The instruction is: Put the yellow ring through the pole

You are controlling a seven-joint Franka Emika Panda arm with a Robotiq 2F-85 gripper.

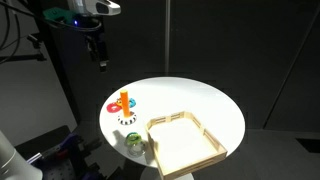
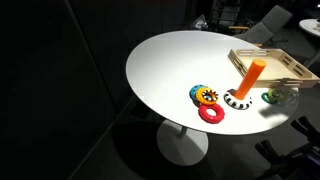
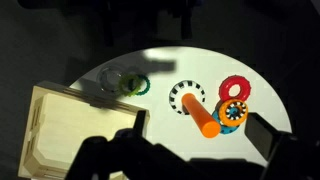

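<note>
Hovering high at upper left with gripper [image 1: 99,58], fingers spread. Lower straight onto yellow ring [image 2: 207,96], atop blue ring, pinching its rim clear of pole [image 2: 253,74].

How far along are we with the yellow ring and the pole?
Nothing looks done yet: the yellow ring lies on the blue ring beside the red ring, apart from the pole. In hand: nothing; the tool hangs open, high above the table. Left: descend, grasp the ring, lift it and drop it over the pole.
</note>
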